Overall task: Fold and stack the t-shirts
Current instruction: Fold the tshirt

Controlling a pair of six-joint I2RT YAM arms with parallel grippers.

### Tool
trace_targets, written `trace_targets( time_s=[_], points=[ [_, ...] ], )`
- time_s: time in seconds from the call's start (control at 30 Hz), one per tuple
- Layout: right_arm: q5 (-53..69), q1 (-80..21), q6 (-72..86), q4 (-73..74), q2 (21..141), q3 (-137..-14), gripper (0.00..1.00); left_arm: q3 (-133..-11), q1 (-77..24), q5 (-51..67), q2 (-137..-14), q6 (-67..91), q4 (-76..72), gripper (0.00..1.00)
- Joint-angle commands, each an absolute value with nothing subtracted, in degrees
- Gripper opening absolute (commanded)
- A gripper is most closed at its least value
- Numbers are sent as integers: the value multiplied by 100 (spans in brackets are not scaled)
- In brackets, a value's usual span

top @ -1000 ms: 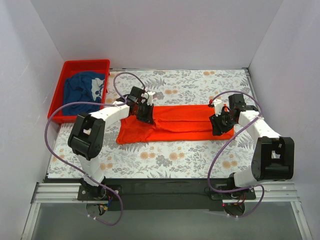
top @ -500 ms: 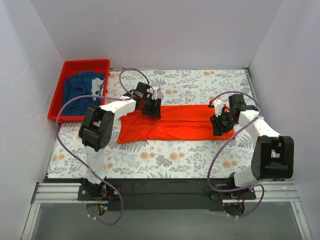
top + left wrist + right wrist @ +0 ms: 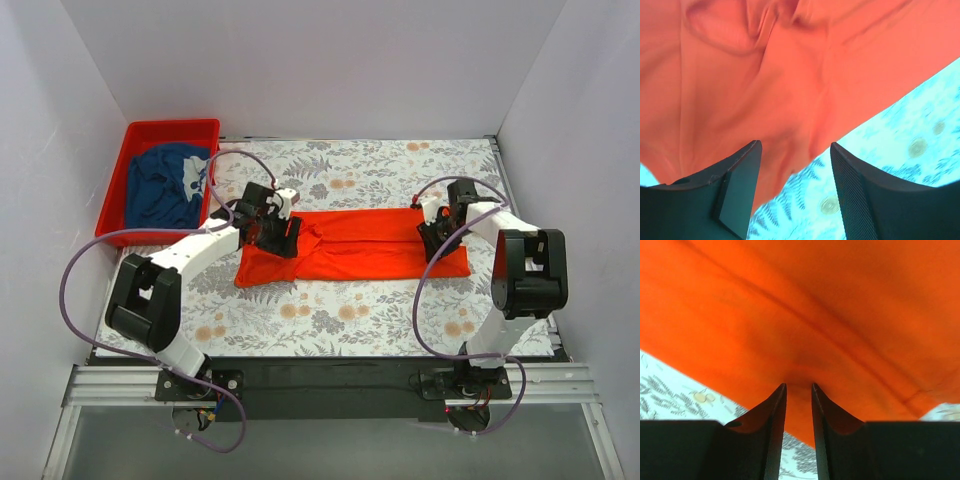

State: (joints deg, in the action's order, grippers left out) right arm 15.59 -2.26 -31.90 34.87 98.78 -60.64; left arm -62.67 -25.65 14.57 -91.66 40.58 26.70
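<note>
The orange shirt [image 3: 350,245] lies folded in a long band across the middle of the table [image 3: 400,160], wrinkled at its left end. The left gripper [image 3: 795,145] is over that end, fingers partly open. The right gripper [image 3: 798,386] is closing on the shirt's right end. The blue shirt [image 3: 160,185] lies crumpled in the red bin [image 3: 170,126], far left.

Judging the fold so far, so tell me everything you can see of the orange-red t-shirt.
The orange-red t-shirt is plain, soft-looking cloth, folded lengthwise into a long band lying flat across the flower-patterned table, with creases along its length. Its left end is wider and rumpled; its right end is squarer. The right gripper is nearly closed, still closing on the cloth at the right end. The left gripper is open over the left end; whether it touches the cloth is unclear.
</note>
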Motion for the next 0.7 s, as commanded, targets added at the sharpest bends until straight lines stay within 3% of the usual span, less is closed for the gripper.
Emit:
trace_targets(
  time_s=[0.0, 0.17, 0.37, 0.5, 0.6, 0.67],
  points=[
    [1468, -211, -3278, 3269, 9993, -6644, 33, -5845, -2470, 1222, -9026, 3736, 3172, 56],
    [1275, -237, -3445, 3358, 10187, -6540, 32, -5590, -2321, 976, -9360, 3639, 3287, 53],
    [1160, -272, -3682, 3366, 9932, -5565, 31, -6089, -1917, 703, -10325, 3323, 3182, 52],
    [1291, -667, -3718, 3480, 9388, -4695, 30, -7230, -1460, 791, -11415, 2954, 3313, 51],
    [2089, -1527, -3542, 4030, 8782, -4412, 29, -8776, -1397, 861, -12460, 2559, 3392, 51],
    [2589, -2202, -3264, 4095, 8395, -4927, 31, -10681, -1389, 1246, -13328, 2557, 3594, 52]
  ],
)
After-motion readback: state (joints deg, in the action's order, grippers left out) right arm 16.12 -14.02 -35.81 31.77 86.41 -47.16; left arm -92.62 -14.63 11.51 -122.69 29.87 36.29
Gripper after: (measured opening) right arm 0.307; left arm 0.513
